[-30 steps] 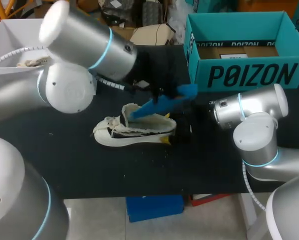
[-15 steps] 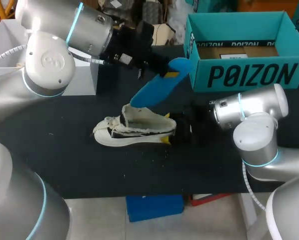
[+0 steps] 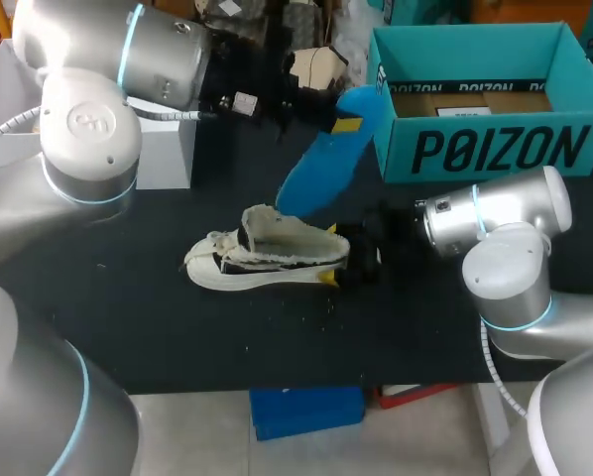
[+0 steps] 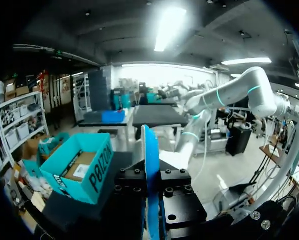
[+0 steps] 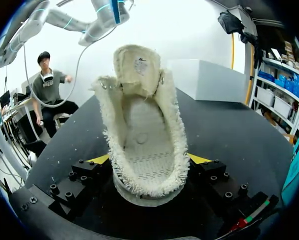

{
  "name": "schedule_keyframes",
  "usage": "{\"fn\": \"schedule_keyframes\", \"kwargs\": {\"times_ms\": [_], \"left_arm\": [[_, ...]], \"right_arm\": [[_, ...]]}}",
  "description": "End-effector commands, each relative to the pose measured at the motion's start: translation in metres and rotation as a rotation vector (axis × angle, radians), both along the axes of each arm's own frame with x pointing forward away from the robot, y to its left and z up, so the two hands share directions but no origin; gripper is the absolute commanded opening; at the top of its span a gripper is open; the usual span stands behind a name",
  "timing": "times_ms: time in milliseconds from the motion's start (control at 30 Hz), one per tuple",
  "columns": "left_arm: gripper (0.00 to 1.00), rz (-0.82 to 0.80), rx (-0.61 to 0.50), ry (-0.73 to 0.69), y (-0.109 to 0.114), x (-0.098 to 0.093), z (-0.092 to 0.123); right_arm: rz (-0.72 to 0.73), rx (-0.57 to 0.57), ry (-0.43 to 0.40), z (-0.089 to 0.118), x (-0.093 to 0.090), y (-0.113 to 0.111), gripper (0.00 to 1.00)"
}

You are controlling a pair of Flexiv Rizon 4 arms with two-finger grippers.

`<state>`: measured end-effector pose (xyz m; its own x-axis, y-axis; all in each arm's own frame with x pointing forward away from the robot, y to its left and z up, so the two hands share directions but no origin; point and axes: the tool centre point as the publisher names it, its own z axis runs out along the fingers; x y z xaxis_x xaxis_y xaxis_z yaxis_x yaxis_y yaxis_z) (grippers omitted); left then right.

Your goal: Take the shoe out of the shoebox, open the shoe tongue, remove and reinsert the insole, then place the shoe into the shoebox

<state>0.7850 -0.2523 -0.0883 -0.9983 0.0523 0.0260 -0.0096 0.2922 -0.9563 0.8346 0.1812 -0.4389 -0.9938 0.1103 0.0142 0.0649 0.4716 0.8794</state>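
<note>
On the black table [image 3: 177, 327], centre: one shoe [image 3: 267, 260], low-cut, cream-white, with a fuzzy fringed collar and a dark stripe along the side above a pale sole.

Obscured:
- The shoe's heel end is covered by the right gripper [image 3: 344, 260], which is dark against the dark tabletop and hard to outline. One yellow tip shows beneath the heel.
- The left gripper [image 3: 342, 123] merges with the dark background. Only a yellow patch against the insole [image 3: 321, 169] marks it.
- From the left wrist the tips are hidden, and the insole's near end is cut off between the black finger blocks.

Orientation, shoe: upright on its sole, long axis across the table, toe toward the left arm's side, heel toward the right arm. From the right wrist the heel is nearest and the toe points away. The tongue [image 5: 137, 61] is folded up, exposing a bare woven footbed.

Orientation, insole: bright blue, raised above the shoe and apart from it. Its long axis is slanted, upper end by the front corner of the shoebox [image 3: 475, 149], lower end over the collar. From the left wrist it appears edge-on, a thin blade.

Grips: left fingers clamp the insole by both faces. Right fingers press the heel from both sides, yellow tips against the fringe.

Also present:
- Shoebox: teal, open, at the table's far right, apart from the shoe.
- White box [image 3: 163, 149]: far left.
</note>
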Motion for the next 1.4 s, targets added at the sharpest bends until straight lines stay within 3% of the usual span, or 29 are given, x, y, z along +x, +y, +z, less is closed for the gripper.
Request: {"fn": "schedule_keyframes", "kwargs": {"times_ms": [33, 100, 233, 433, 867, 1200, 1400], "left_arm": [[0.00, 0.018, -0.172, 0.082, 0.006, -0.026, 0.026], [0.00, 0.008, -0.186, 0.103, 0.004, -0.032, 0.040], [0.00, -0.020, -0.317, 0.209, -0.001, -0.045, 0.070], [0.00, -0.021, -0.357, 0.266, -0.001, -0.059, 0.106], [0.00, -0.007, -0.364, 0.252, -0.007, -0.091, 0.164], [0.00, -0.019, -0.485, 0.348, -0.001, -0.109, 0.180], [0.00, -0.041, -0.468, 0.396, 0.005, -0.113, 0.177]], "right_arm": [[0.000, -0.003, 0.002, -0.003, 0.002, -0.001, 0.00], [0.000, -0.003, 0.002, -0.003, 0.002, -0.001, 0.00], [0.000, -0.003, 0.002, -0.003, 0.002, -0.001, 0.00], [0.000, -0.003, 0.002, -0.003, 0.002, -0.001, 0.00], [0.000, -0.003, 0.002, -0.003, 0.002, -0.001, 0.00], [0.000, -0.003, 0.002, -0.003, 0.002, -0.001, 0.00], [0.000, -0.003, 0.002, -0.003, 0.002, -0.001, 0.00]]}}
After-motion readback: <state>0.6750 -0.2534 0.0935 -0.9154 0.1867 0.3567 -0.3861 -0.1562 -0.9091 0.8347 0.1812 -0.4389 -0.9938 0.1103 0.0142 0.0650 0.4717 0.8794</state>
